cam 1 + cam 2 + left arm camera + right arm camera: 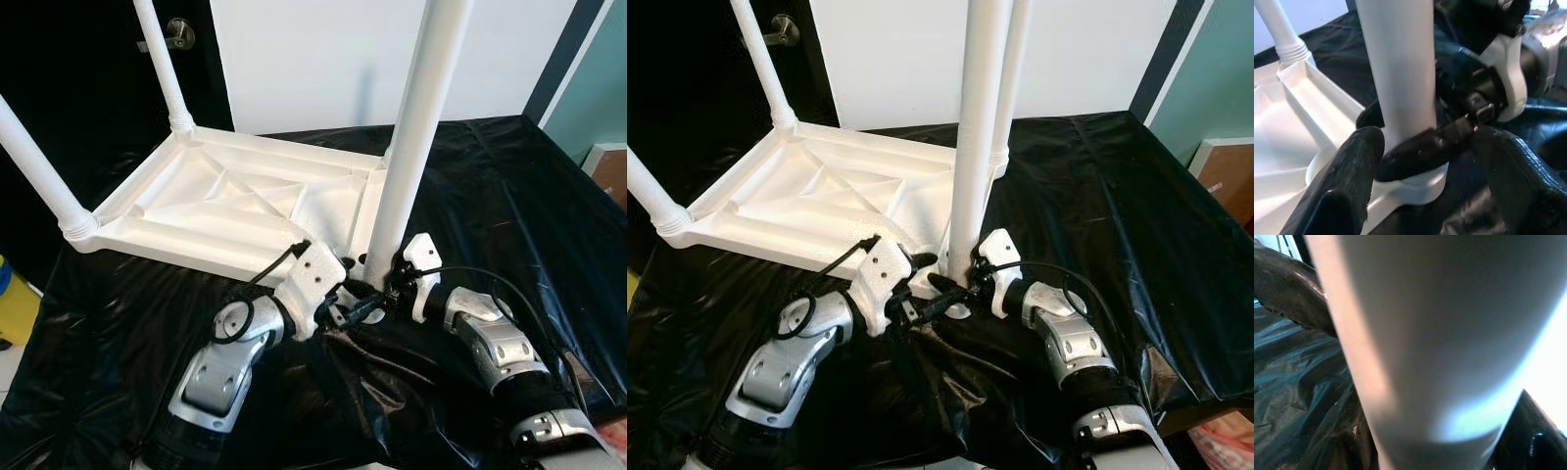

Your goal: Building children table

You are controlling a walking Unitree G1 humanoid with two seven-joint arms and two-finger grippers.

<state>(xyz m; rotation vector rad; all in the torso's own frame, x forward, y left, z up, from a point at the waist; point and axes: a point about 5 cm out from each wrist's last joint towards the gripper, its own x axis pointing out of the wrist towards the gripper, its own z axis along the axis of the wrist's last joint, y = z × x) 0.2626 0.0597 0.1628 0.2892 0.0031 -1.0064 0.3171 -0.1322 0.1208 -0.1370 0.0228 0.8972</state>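
The white plastic table (225,206) lies upside down on a black sheet, with legs standing up at its far-left corner (162,64) and left corner (34,166). A third leg (1014,78) rises at the far-right corner. The near leg (416,127) stands upright in the socket at the near-right corner. My right gripper (380,286) is shut on this leg just above its base, one finger (1420,152) wrapping across it. My left gripper (345,299) sits open right beside the same base, its fingers (1352,186) spread wide on either side of the socket.
The black sheet (490,186) covers the whole work surface and wrinkles under my arms. A dark door with a metal handle (179,34) stands behind at the left. A yellow object (15,304) sits low at the left edge; a boxy item (612,166) is at the right.
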